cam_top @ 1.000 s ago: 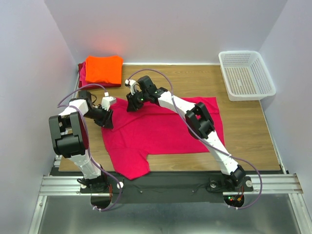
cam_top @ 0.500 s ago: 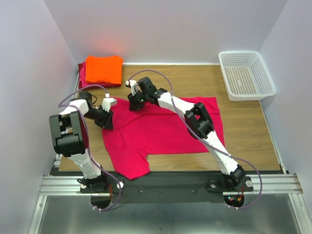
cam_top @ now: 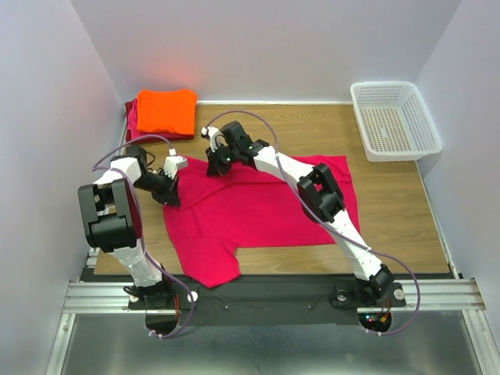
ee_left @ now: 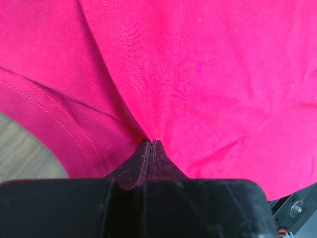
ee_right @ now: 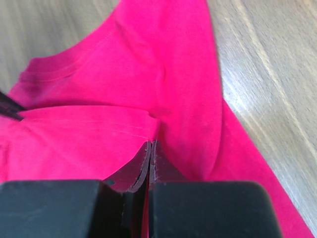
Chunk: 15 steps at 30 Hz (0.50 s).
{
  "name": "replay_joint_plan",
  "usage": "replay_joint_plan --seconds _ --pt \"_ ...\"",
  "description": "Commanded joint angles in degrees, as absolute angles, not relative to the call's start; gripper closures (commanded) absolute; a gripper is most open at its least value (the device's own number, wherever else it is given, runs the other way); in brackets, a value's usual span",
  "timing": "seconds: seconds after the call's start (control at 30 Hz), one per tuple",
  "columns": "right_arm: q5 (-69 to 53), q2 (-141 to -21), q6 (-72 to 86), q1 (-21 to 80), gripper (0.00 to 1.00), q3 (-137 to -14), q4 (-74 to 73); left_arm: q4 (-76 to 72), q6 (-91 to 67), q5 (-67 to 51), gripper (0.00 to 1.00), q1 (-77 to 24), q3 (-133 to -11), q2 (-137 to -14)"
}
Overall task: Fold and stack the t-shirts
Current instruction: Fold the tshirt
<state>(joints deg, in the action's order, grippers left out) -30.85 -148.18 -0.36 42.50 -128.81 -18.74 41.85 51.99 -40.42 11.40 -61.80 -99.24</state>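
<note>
The magenta-pink t-shirt (cam_top: 258, 207) lies spread on the wooden table, one sleeve hanging over the near edge. My left gripper (cam_top: 173, 197) is shut on the shirt's left edge; in the left wrist view (ee_left: 150, 143) the closed jaws pinch a fold of the cloth (ee_left: 208, 74). My right gripper (cam_top: 215, 166) is shut on the shirt's far-left corner; in the right wrist view (ee_right: 151, 144) the closed jaws pinch the cloth (ee_right: 124, 84) near the collar. The folded bright orange t-shirt (cam_top: 166, 109) lies on the darker red t-shirt (cam_top: 131, 119) at the far left corner.
A white mesh basket (cam_top: 393, 119) stands at the far right of the table (cam_top: 398, 211). Pale grey walls close in the left, back and right sides. A metal rail (cam_top: 266, 295) runs along the near edge.
Both grippers have closed on the shirt, staying almost in place; the cloth between them lies much as before. The stack and basket have not moved.
</note>
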Motion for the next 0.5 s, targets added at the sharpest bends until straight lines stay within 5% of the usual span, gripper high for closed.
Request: replay_joint_plan --seconds 0.0,0.47 --pt "-33.0 -139.5 -0.1 42.5 0.99 -128.8 -16.4 46.3 53.0 -41.6 1.0 12.4 -66.5 -93.9" --pt "-36.6 -131.9 -0.1 42.1 0.99 -123.3 -16.5 57.5 58.8 -40.4 1.0 12.5 -72.0 -86.0"
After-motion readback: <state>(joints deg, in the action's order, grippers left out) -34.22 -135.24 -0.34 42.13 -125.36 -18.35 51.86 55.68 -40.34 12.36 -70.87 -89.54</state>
